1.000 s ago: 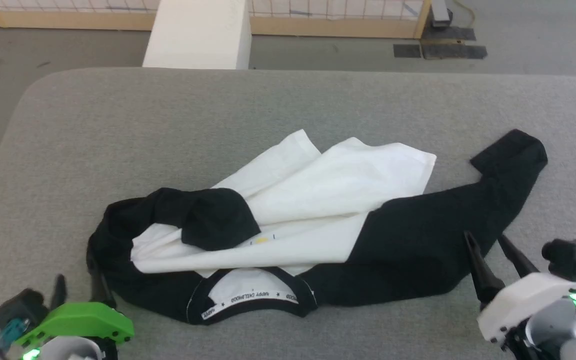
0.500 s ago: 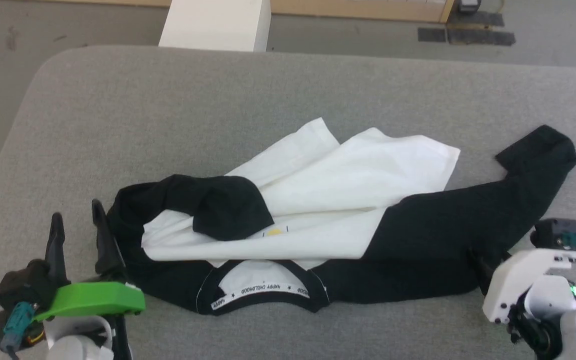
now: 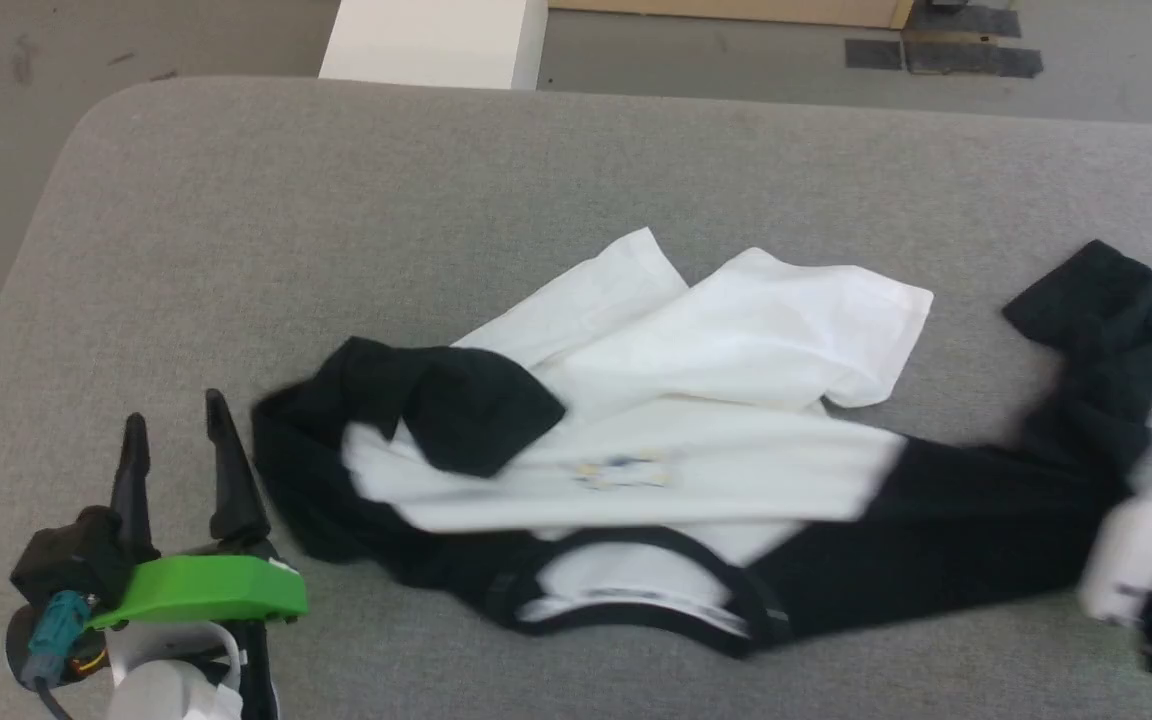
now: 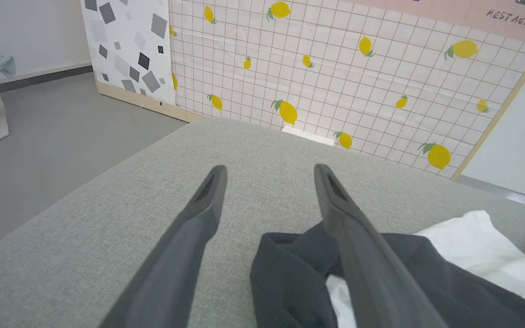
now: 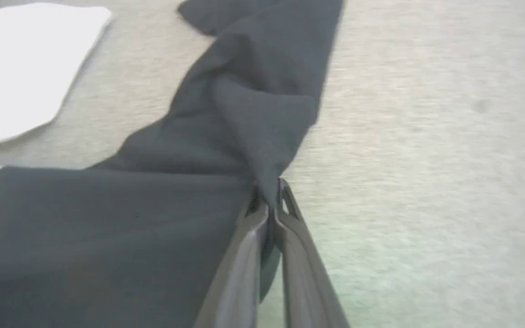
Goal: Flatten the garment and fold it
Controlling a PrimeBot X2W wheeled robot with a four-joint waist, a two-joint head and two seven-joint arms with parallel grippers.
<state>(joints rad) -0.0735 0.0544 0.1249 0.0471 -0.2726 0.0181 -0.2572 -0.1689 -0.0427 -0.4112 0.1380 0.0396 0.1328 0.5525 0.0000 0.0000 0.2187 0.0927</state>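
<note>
garment: lies crumpled in the middle of the grey table, nearer the robot's edge, collar facing the robot.
right claw: pinched tight on a fold of the right sleeve. The cloth bunches to a point between the tips.
why that grip: my read is that holding the sleeve partway along lets the arm draw it outward, take the slack out of that side and square the shoulder before any fold.
left claw: spread wide, holding nothing. It is raised well above the table just beside the dark left edge of the garment. In the left wrist view one finger crosses over black cloth, but it does not touch.
why there: it looks staged to take the left side, so both ends can be tensioned together.
white body: rumpled, with two flaps overlapping toward the far side and the hem not laid out.
left sleeve: flopped back over the chest, covering part of the white.
right sleeve, far end: kinked upward at the cuff, not straight.
chest print: small yellow-and-blue mark, smeared by blur.
neck tape: white band inside the collar, lettering unreadable.
status: flattening is not done and folding is not started.
</note>
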